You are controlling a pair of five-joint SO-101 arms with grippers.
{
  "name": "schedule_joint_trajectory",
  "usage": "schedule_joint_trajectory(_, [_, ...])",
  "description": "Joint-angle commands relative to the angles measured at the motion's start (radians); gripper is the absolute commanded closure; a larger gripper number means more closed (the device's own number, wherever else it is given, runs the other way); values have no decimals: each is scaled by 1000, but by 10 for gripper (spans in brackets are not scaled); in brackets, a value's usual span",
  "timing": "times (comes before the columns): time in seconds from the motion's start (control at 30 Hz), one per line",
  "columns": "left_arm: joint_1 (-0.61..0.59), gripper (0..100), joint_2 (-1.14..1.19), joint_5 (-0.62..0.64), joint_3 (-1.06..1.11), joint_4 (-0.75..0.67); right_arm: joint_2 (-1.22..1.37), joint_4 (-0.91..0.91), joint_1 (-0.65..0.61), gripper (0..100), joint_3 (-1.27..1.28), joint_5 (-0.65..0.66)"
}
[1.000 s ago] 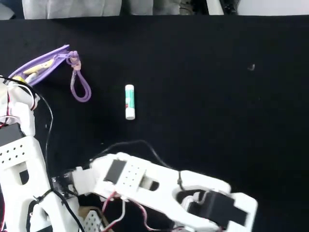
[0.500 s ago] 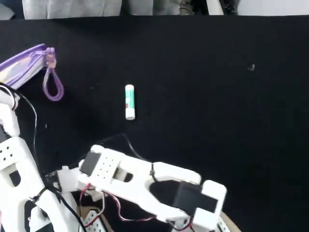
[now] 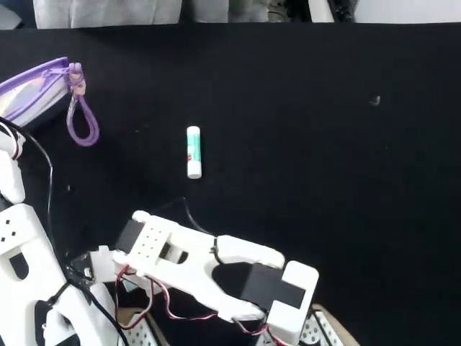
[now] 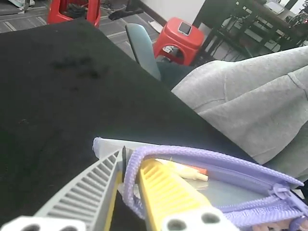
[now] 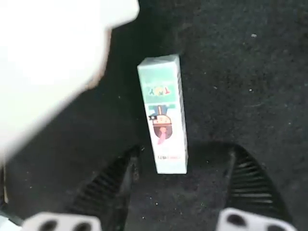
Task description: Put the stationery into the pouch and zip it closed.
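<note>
The purple pouch (image 3: 32, 90) is held up off the table at the far left with its mouth open, and its strap loop (image 3: 83, 124) hangs beside it. In the left wrist view the pouch (image 4: 231, 180) holds pens, and my left gripper (image 4: 129, 180) is shut on its zipper edge. A white and green glue stick (image 3: 193, 151) lies alone mid-table. In the right wrist view a small green and white box (image 5: 163, 113) lies on the cloth in front of my right gripper (image 5: 183, 180), which is open just short of it. The right arm (image 3: 209, 267) stretches along the near edge.
Black cloth covers the table (image 3: 324, 144). Red and black wires (image 3: 173, 317) trail under the right arm. The left arm's white body (image 3: 21, 252) stands at the near left corner. Beyond the far edge, red stools (image 4: 185, 36) stand on the floor.
The pouch has been moved left and slightly farther away, strap loop following. The right arm has swung toward the left; its elbow has moved slightly away from the near edge.
</note>
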Motion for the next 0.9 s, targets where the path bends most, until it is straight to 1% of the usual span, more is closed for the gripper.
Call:
schedule_joint_trajectory(0.0, [-8,971,-18,14,-74,-2,2,8,-31,865,-10,32])
schedule_joint_trajectory(0.1, [-10,971,-18,14,-62,-5,2,0,-31,923,-10,32])
schedule_joint_trajectory(0.4, [-8,971,-18,14,-44,-9,-2,15,-8,987,-25,23])
schedule_joint_trajectory(0.5, [-8,971,-18,14,-44,-9,-4,77,32,987,-67,23])
schedule_joint_trajectory(0.7, [-8,971,-18,14,-42,-9,-4,226,152,987,-165,23])
schedule_joint_trajectory(0.87, [-7,971,-18,14,-42,-6,-5,281,267,987,-228,23])
